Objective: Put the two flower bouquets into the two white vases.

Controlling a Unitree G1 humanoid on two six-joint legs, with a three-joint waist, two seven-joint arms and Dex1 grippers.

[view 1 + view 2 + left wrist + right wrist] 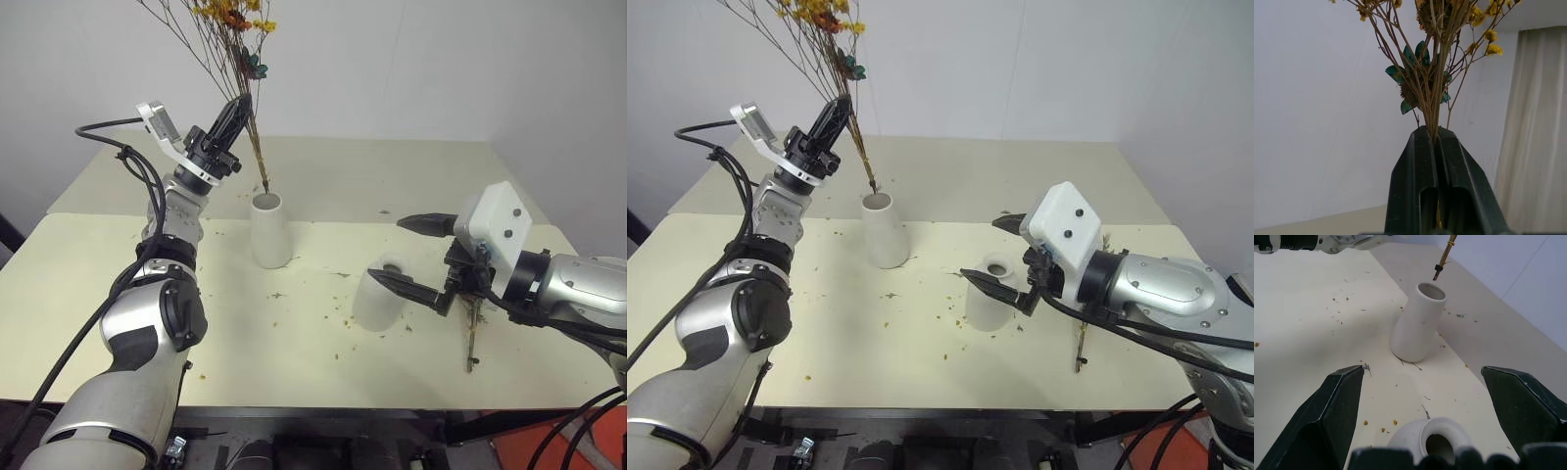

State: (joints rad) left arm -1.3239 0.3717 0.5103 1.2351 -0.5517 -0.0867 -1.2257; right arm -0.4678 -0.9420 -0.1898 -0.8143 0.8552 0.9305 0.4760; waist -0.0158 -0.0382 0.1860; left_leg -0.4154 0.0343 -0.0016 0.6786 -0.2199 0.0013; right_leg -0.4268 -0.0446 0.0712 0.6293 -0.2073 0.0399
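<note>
My left gripper (235,113) is raised over the back left of the table and shut on the stems of the yellow-orange bouquet (233,20), which stands nearly upright. In the left wrist view its stems (1436,98) are pinched between the closed fingers (1418,161). The stem ends (265,184) hang just above the mouth of the tall cone vase (270,233). The squat vase (378,296) stands to the right, nearer me. Beside and above it, my right gripper (389,250) is wide open and holds nothing. The other bouquet lies under the right arm; only its brown stem (472,338) shows.
The cream table (323,176) is made of two tops with a seam across the middle. Petal crumbs (343,318) are scattered around the vases. A white wall stands behind, and the near table edge (323,403) runs in front of me.
</note>
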